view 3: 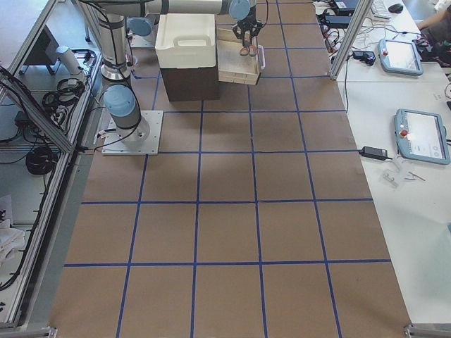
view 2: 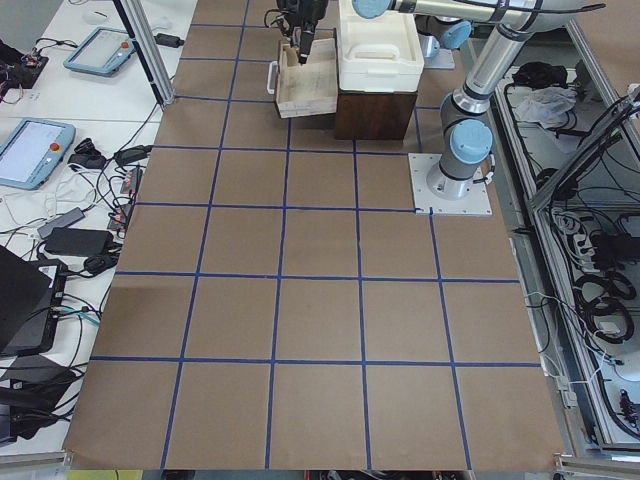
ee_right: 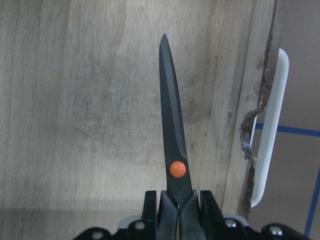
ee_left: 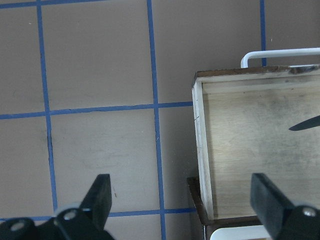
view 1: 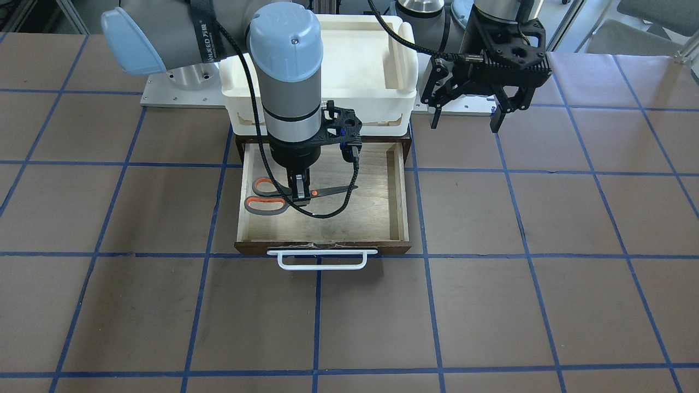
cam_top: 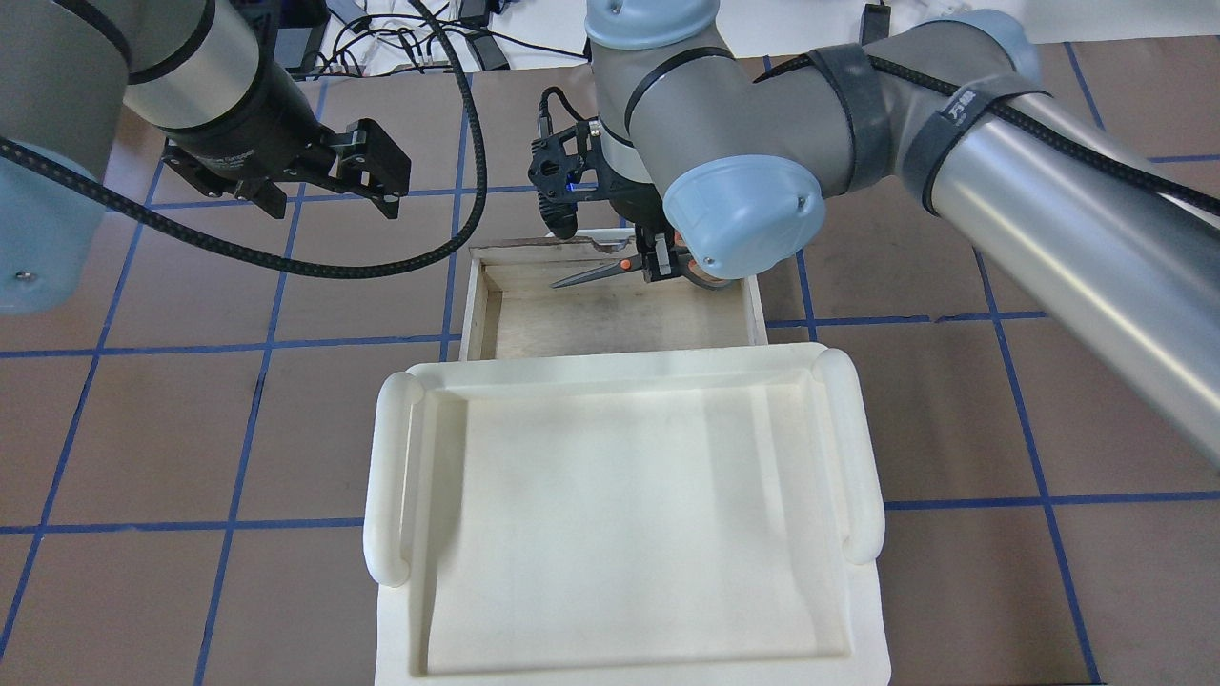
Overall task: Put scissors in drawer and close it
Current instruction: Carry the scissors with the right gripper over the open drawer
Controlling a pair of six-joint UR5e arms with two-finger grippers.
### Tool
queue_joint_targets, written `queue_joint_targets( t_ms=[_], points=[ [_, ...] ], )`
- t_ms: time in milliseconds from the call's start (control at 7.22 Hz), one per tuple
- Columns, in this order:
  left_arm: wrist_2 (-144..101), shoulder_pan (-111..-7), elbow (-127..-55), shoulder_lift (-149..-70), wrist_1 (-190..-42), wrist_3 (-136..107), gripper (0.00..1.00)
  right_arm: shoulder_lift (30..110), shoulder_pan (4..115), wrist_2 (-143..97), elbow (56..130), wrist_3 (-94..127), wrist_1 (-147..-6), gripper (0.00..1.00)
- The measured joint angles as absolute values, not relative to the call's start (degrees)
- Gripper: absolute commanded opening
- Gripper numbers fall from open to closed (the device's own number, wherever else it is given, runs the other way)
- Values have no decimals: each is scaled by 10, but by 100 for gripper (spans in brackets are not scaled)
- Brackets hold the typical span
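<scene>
The scissors (view 1: 273, 196), grey handles with orange lining, are over the floor of the open drawer (view 1: 371, 213), blades pointing along it. My right gripper (view 1: 300, 194) reaches straight down and is shut on them next to the orange pivot. The right wrist view shows the blades (ee_right: 172, 125) closed between my fingers (ee_right: 207, 205), close to the drawer's front wall. I cannot tell whether the scissors touch the floor. My left gripper (view 1: 464, 123) is open and empty, hovering beside the cabinet. In its wrist view (ee_left: 182, 200) it looks down at the drawer's corner (ee_left: 200, 130).
A white plastic tray (cam_top: 620, 514) sits on top of the dark brown cabinet (view 1: 240, 144). The drawer's white bar handle (view 1: 322, 260) sticks out toward the operators' side. The brown table mat with blue grid lines (view 1: 164, 316) surrounds the cabinet.
</scene>
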State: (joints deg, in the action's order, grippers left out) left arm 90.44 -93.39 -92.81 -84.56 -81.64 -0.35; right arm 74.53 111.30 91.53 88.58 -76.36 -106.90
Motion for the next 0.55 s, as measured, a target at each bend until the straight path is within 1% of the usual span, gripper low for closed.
queue_joint_targets(
  t_ms=[554],
  points=[
    [904,-934,-928,-845,-817,-4,100,745,1119,913,918,-727,-1091,0]
  ],
)
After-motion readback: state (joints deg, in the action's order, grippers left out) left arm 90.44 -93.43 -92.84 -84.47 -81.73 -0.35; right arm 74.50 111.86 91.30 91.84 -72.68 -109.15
